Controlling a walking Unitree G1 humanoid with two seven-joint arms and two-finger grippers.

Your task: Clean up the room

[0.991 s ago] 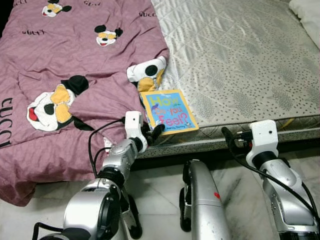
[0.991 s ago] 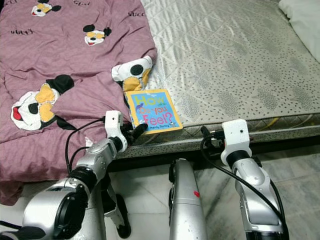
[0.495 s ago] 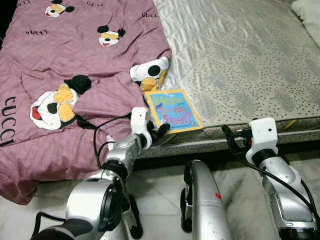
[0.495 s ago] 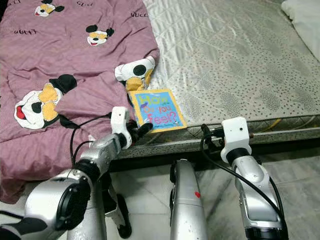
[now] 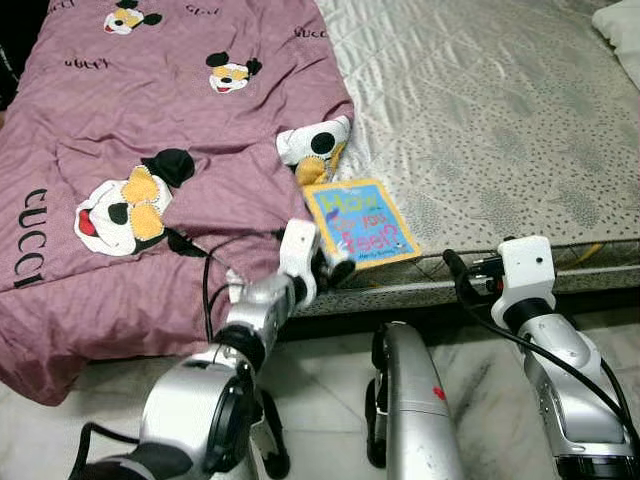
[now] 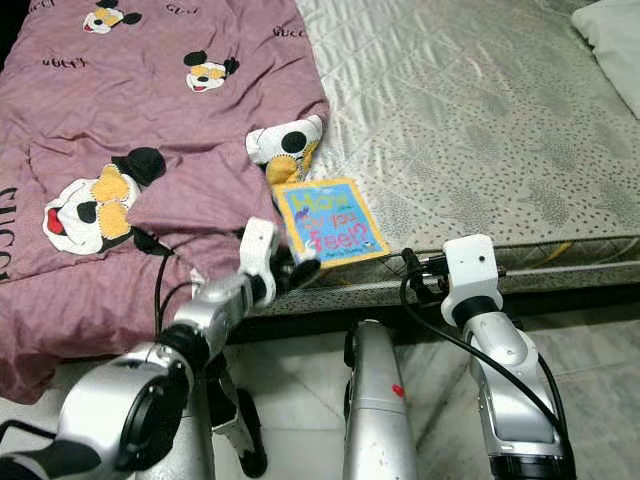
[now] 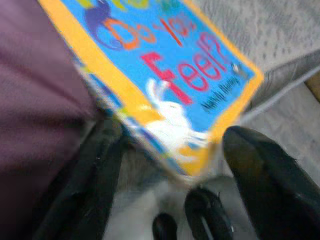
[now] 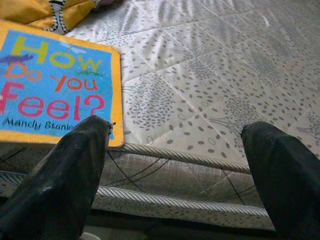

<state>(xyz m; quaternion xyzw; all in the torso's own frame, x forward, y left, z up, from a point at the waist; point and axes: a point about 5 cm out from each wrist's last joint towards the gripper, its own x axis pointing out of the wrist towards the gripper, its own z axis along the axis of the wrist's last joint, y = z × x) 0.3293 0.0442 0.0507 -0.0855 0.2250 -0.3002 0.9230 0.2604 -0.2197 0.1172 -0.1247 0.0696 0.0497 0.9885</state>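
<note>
At mattress (image 5: 520, 130) edge lay book (image 5: 360, 222), long axis running away from the edge; left gripper (image 5: 335, 270) nearest, jaws spread astride its near corner. Right gripper (image 8: 180, 165) spread, well apart.

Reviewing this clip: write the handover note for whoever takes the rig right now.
Left tool: open, fingers either side of the near corner of the book, not closed on it.
Right tool: open, idle at the mattress edge, beside the book.
The book lies face up at the mattress's front edge, next to the crumpled purple blanket.
Done: approach to the book.
Left: grip it, lift it and put it away; the blanket is untouched.
</note>
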